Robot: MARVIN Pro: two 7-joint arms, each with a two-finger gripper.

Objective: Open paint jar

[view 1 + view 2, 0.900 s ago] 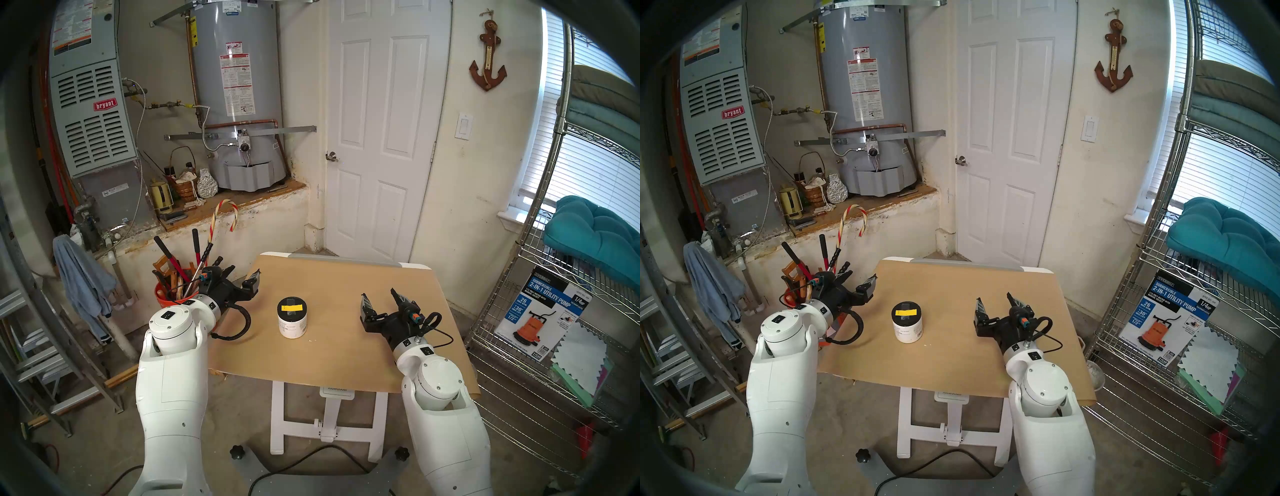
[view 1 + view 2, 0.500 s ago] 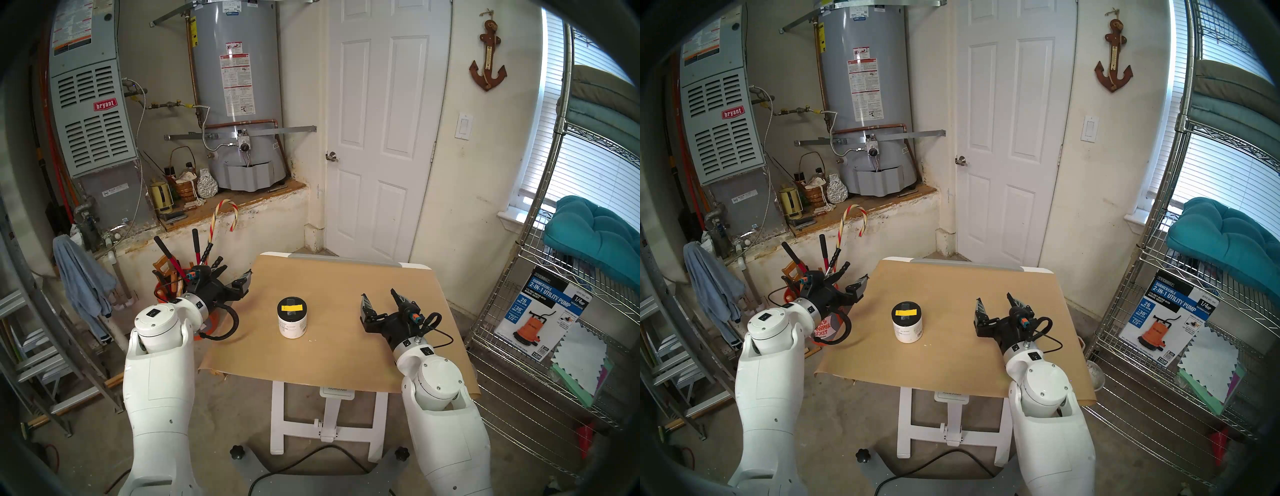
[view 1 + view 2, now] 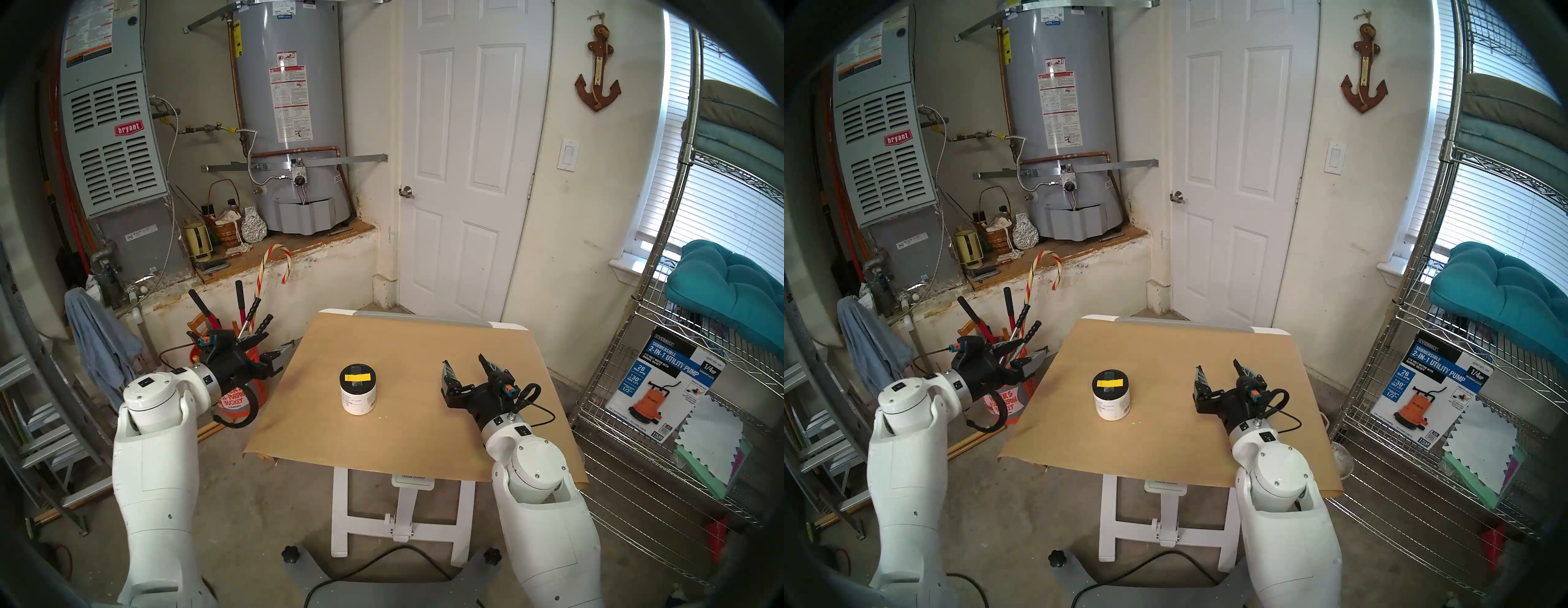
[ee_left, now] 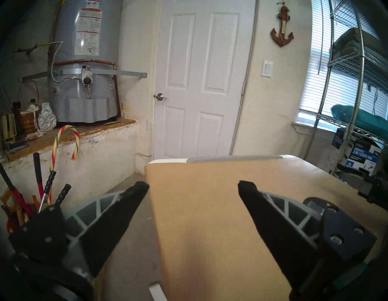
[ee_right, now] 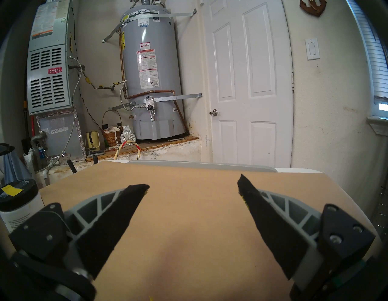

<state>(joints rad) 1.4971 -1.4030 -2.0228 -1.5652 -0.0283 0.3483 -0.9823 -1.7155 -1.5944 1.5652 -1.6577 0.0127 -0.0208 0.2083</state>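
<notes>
The paint jar (image 3: pixel 358 395) is a small white tub with a black lid (image 3: pixel 358 375) bearing a yellow tape strip. It stands upright near the middle of the paper-covered table (image 3: pixel 407 441), with the lid on. My left gripper (image 3: pixel 280 356) hangs open and empty just off the table's left edge, well to the left of the jar. My right gripper (image 3: pixel 463 361) rests open and empty over the table, to the right of the jar. The right wrist view catches the jar (image 5: pixel 19 208) at its left edge, outside the open fingers (image 5: pixel 117 212).
An orange bucket (image 3: pixel 237 397) full of long-handled tools stands on the floor right beside my left gripper. A wire shelf rack (image 3: pixel 662 424) stands close to the table's right side. A ladder (image 3: pixel 38 446) leans at the far left.
My left arm has swung back to the left, carrying its open gripper from over the table's left part to beyond the edge by the bucket. Right arm and jar are still.
</notes>
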